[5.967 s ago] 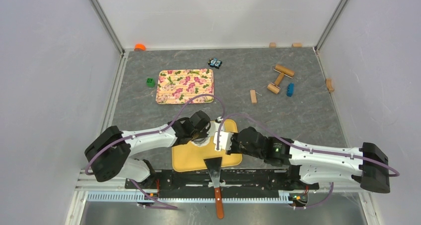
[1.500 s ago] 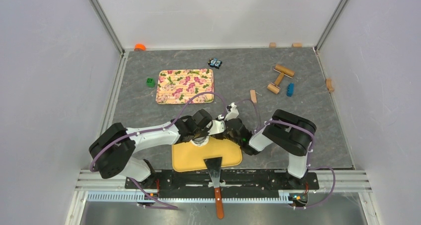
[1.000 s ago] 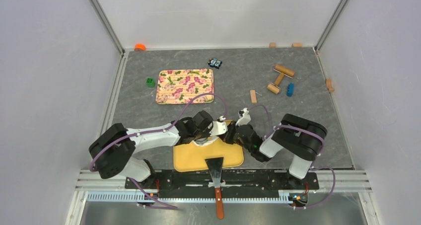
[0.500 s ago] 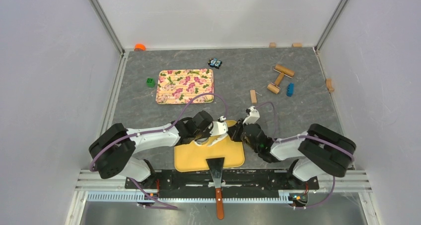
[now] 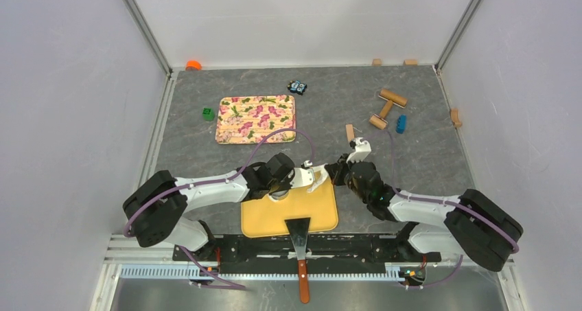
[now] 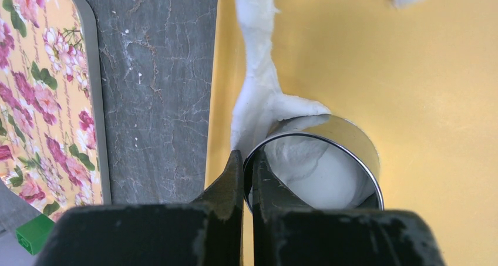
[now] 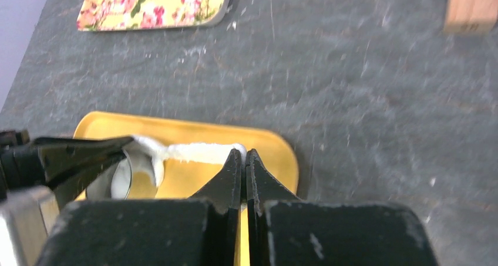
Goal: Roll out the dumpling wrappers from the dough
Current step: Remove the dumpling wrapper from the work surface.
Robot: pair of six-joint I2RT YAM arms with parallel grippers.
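Pinching the thin wall of the round cup [image 6: 352, 154], the left gripper [image 6: 246, 160] is holding its fingers almost shut. One finger is lying outside the rim and the other inside it, with only the wall between them. The cup is standing on the yellow board [image 6: 411, 90], by the board's far edge.

The dough [image 6: 255, 72] is sitting partly inside the cup as a soft white lump. The rest is pressing against the outside of the cup wall and stretching away as a ragged strip; whether it is passing over or under the rim cannot be told.

The right gripper [image 7: 244, 154] is clamping the other end of that strip. Its fingers are pressed together with no gap showing, and the white tip of the dough is caught between them.

Seen from above, the two grippers are facing each other over the far edge of the board, near but not touching, with the strip bridging them.

A scraper [image 5: 297, 230] is resting its blade on the board's near edge. The floral board [image 5: 255, 119] is lying well apart on the grey table [image 5: 425, 160].
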